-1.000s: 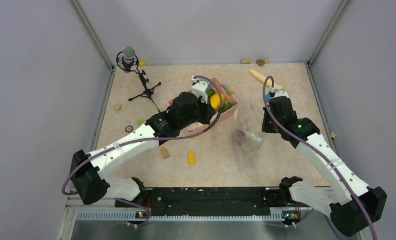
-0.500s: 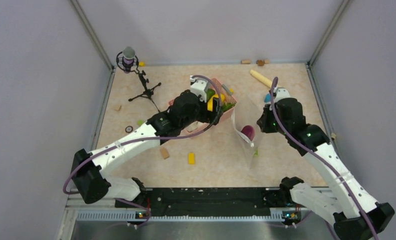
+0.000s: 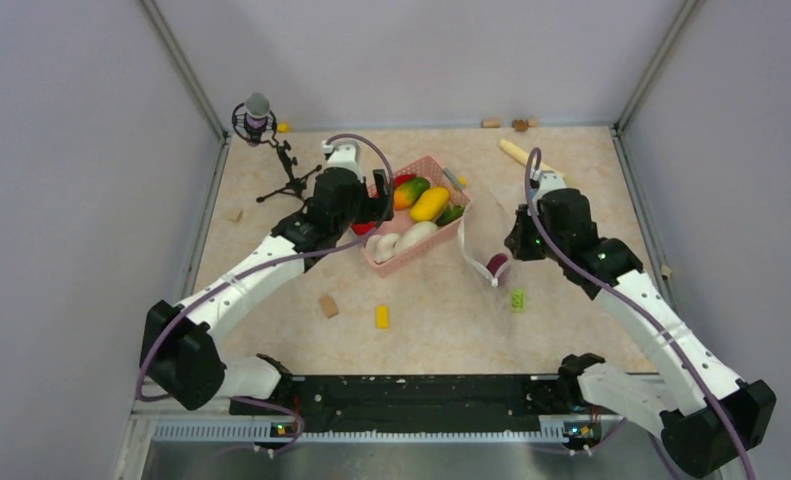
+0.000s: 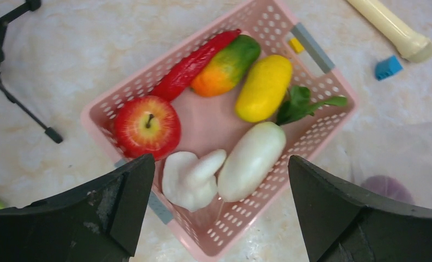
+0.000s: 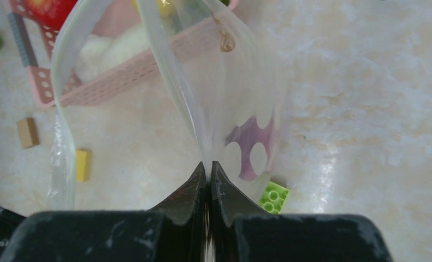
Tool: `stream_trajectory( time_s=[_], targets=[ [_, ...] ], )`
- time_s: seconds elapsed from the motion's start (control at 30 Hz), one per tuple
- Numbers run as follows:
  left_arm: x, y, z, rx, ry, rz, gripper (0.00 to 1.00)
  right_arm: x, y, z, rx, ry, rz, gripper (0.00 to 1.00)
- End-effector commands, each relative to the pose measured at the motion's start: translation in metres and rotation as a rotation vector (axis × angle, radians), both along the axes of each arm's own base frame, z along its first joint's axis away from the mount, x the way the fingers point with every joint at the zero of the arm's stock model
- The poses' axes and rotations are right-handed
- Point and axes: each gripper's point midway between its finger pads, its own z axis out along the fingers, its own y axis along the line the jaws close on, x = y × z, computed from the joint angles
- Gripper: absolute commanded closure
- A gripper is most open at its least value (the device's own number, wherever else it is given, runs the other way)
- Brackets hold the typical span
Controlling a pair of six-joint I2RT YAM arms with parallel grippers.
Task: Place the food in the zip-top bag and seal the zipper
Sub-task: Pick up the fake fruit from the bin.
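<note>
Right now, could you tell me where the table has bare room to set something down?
Bare: the near strip between the yellow block and green block. Crowded: around the basket and bag.

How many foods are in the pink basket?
7: apple left, chili and orange-green mango behind, yellow mango and green leafy vegetable right, white mushroom and radish in front; more may be hidden.

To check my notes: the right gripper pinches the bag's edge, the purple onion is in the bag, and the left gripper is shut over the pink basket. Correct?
No: the left gripper is open, not shut, over the pink basket; see the left wrist view. The right gripper does pinch the bag, onion inside.
</note>
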Motion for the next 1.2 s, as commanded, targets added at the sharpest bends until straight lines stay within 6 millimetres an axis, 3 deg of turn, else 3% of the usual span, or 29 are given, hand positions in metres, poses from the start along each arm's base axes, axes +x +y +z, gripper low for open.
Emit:
stream_trajectory(
  time_s=[0.0,0.17,0.37,0.63,0.77,1.17],
  targets=[
    [0.017,0.016,-0.011,-0.014,0.014,0.074,0.03,0.015,0.042,0.023,0.154,-0.085,0.163,0.97],
    [0.035,0.043,-0.024,0.099,0.036,0.203,0.06,0.016,0.068,0.008,0.244,-0.038,0.250,0.97],
    [0.056,0.049,-0.040,0.135,0.068,0.222,0.22,0.020,0.062,-0.007,0.218,-0.033,0.211,0.97],
    [0.084,0.053,-0.066,0.219,0.111,0.269,0.46,0.015,0.056,-0.004,0.212,-0.059,0.200,0.97],
    [0.086,0.057,-0.076,0.262,0.140,0.291,0.57,0.015,0.053,-0.006,0.200,-0.060,0.188,0.97],
    [0.093,0.056,-0.093,0.294,0.171,0.294,0.60,0.015,0.050,-0.009,0.184,-0.051,0.176,0.97]
  ],
)
